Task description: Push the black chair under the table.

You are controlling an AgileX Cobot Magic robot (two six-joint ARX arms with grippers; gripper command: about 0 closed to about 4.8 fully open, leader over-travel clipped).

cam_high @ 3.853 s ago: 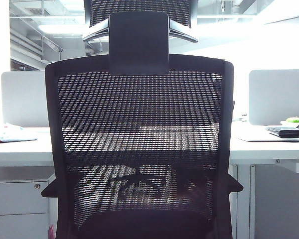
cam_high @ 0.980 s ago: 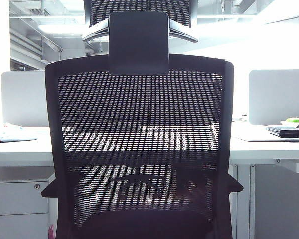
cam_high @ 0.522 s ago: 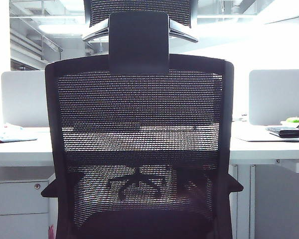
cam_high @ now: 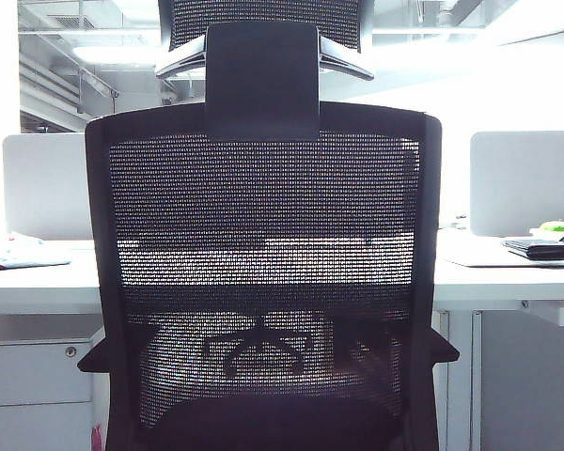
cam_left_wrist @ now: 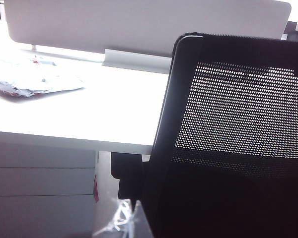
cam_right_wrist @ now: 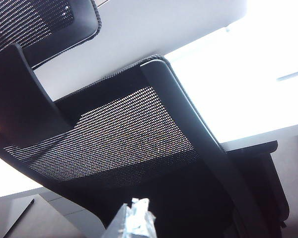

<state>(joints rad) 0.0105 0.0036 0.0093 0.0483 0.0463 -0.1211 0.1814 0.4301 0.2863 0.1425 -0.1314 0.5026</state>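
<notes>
Left gripper [cam_left_wrist: 126, 223]: only a pale, blurred fingertip is showing at the edge of the left wrist view, just beside the chair's back frame; whether it is released or clenched cannot be told.
Right gripper [cam_right_wrist: 134, 218]: a shiny tip is poking into the right wrist view near the mesh back; its state cannot be told either.
Black chair [cam_high: 263, 272]: is standing upright, filling the middle of the exterior view, its mesh back facing the camera, headrest [cam_high: 261, 80] above, armrests sticking out at both sides.
Table [cam_high: 38, 282]: is running behind the chair, its white top showing through the mesh.
Drawer cabinet [cam_high: 28, 395]: is sitting under the table's left part.
Divider panels [cam_high: 47, 183]: are standing along the table's far edge.
</notes>
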